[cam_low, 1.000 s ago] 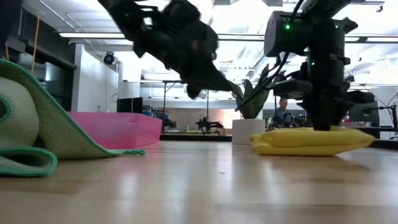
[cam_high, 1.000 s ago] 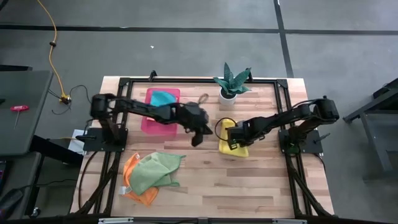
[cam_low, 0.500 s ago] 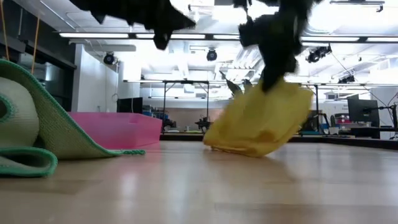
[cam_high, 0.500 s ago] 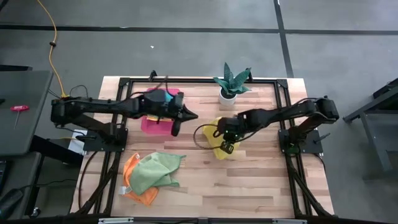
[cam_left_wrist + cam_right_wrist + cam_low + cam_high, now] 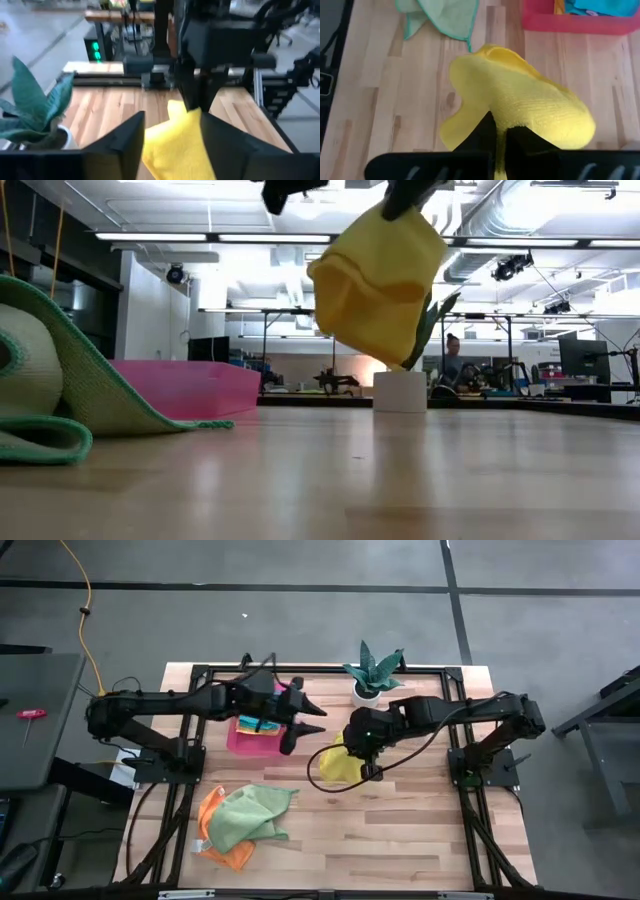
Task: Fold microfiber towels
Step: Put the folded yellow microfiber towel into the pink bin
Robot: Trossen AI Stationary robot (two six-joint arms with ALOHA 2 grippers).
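At eight o'clock on the table [image 5: 420, 840] an orange towel [image 5: 212, 836] lay under a light green towel [image 5: 250, 815]. At eleven o'clock the pink tray [image 5: 240, 736] held a teal towel [image 5: 262, 720]. Just beside the tray, toward the centre, the left gripper [image 5: 310, 720] hovered with its fingers parted, gripping nothing. Just past centre, toward three o'clock, the right gripper [image 5: 362, 747] pinched a folded yellow towel [image 5: 338, 766] clear of the wood. The potted plant [image 5: 372, 673] stood at twelve o'clock.

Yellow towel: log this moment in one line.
right gripper: shut on yellow towel, lifted off table | left gripper: open by pink tray
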